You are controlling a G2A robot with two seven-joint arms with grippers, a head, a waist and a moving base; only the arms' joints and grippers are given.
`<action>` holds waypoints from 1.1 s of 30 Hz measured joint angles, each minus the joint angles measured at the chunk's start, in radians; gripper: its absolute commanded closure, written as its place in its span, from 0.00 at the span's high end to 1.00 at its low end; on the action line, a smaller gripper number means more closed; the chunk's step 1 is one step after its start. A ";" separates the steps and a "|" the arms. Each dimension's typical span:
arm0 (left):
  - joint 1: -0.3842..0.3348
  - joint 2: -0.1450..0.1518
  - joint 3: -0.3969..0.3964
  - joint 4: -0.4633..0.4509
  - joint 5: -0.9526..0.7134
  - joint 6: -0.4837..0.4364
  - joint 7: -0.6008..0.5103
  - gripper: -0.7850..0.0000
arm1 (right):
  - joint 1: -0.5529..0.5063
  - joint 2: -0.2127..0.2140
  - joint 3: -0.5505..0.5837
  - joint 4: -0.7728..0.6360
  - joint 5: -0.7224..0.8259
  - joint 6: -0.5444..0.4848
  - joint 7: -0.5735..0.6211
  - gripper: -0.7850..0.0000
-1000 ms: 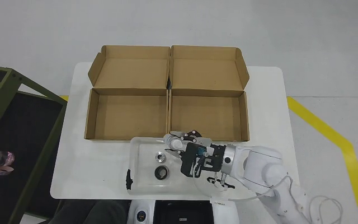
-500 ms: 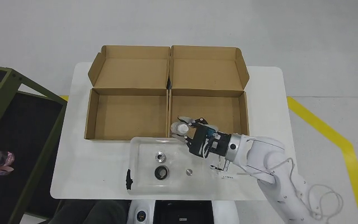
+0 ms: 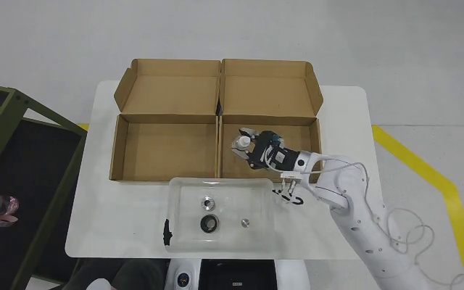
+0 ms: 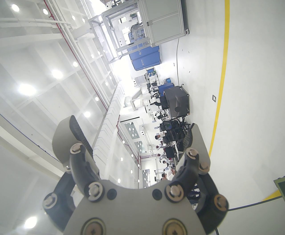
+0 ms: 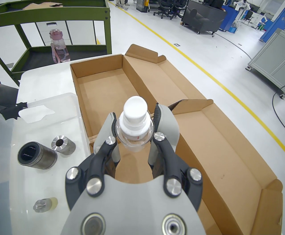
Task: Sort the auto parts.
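Note:
My right gripper [image 3: 242, 142] [image 5: 135, 114] is shut on a small clear bottle with a white cap [image 3: 238, 144] [image 5: 135, 124]. It holds the bottle above the middle of the left side of the right cardboard box [image 3: 293, 154] [image 5: 224, 160]. The left cardboard box [image 3: 165, 151] [image 5: 104, 93] lies beside it. In the clear plastic bin [image 3: 174, 185] [image 5: 73, 98] lie a black linear bearing [image 3: 209, 224] [image 5: 36, 155], a metal cylinder [image 3: 209, 203] [image 5: 63, 144] and a small metal pin [image 3: 245, 222] [image 5: 44, 204]. My left gripper [image 4: 132, 129] points up into the room, open and holding nothing.
Both boxes have their lids folded back toward the table's far edge. A green cart [image 3: 29, 123] [image 5: 55, 9] with a pink water bottle [image 5: 59, 47] stands off the table's left side. A black clip [image 3: 166, 233] sits on the bin's left wall.
The right gripper has lifted the bottle out of the bin and carried it away from me, over the right box. The parts in the bin have not moved.

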 measured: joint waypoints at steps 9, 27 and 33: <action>0.000 0.000 0.000 0.000 0.000 0.000 0.000 1.00 | 0.111 -0.025 -0.070 0.177 0.009 0.034 -0.041 0.00; 0.000 0.000 0.000 0.000 0.000 0.000 0.000 1.00 | 0.232 -0.071 -0.184 0.410 -0.007 0.072 -0.082 0.00; 0.000 0.000 0.000 0.000 0.000 0.000 0.000 1.00 | 0.240 -0.078 -0.194 0.438 -0.012 0.073 -0.081 0.44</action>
